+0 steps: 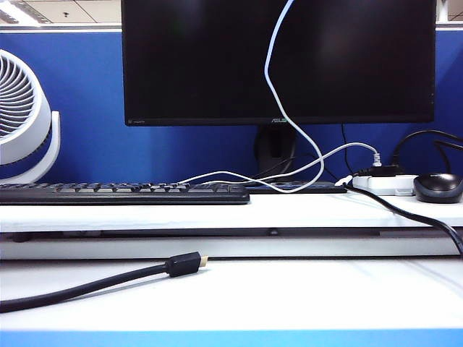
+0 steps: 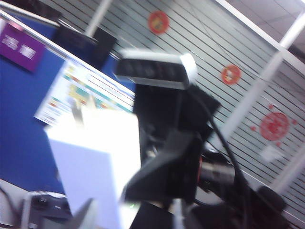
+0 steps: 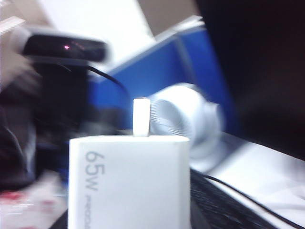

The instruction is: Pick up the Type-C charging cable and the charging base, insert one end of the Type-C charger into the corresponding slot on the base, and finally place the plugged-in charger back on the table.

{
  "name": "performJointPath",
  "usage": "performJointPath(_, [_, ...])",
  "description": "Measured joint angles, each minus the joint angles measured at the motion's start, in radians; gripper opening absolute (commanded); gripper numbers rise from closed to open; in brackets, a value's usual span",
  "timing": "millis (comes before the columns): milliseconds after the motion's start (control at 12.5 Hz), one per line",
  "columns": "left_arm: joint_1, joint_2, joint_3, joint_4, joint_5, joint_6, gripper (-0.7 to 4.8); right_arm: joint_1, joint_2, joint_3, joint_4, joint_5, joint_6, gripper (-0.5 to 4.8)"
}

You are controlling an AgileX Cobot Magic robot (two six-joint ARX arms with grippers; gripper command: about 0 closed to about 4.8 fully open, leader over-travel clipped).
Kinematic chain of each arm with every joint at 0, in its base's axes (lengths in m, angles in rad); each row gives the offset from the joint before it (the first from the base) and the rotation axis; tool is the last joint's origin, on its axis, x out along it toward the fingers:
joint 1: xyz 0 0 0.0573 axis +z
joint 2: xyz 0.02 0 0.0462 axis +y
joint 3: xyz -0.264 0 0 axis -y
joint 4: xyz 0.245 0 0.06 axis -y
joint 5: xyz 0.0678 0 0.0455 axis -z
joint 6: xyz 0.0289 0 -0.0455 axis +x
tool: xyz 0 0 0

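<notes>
The right gripper's fingers, hidden below, carry the charging base (image 3: 128,183) upright, the plug (image 3: 141,117) standing on top; the left gripper's grip state I cannot tell.

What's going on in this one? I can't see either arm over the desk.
Both arms are working above the exterior view's frame. The right gripper, hidden beneath the block in its wrist view, seems to hold the charging base in the air, with a white plug standing in its end face. The Type-C charging cable hangs from up there down to the shelf. The left gripper sits close beside the base, too blurred to read. Nothing is back on the table yet.
</notes>
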Motion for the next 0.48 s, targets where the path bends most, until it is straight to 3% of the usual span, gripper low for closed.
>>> performJointPath(80, [0.010, -0.001, 0.000, -0.054, -0.061, 0.071, 0.08, 0.000, 0.015, 0.001, -0.106, 0.100, -0.116, -0.05])
performJointPath(320, [0.010, 0.003, 0.000, -0.338, -0.335, 0.352, -0.06, 0.008, 0.103, 0.000, -0.335, 0.266, -0.317, -0.05])
performJointPath(480, [0.011, 0.003, -0.001, -0.402, -0.425, 0.433, -0.06, 0.008, 0.164, 0.000, -0.399, 0.292, -0.373, -0.05])
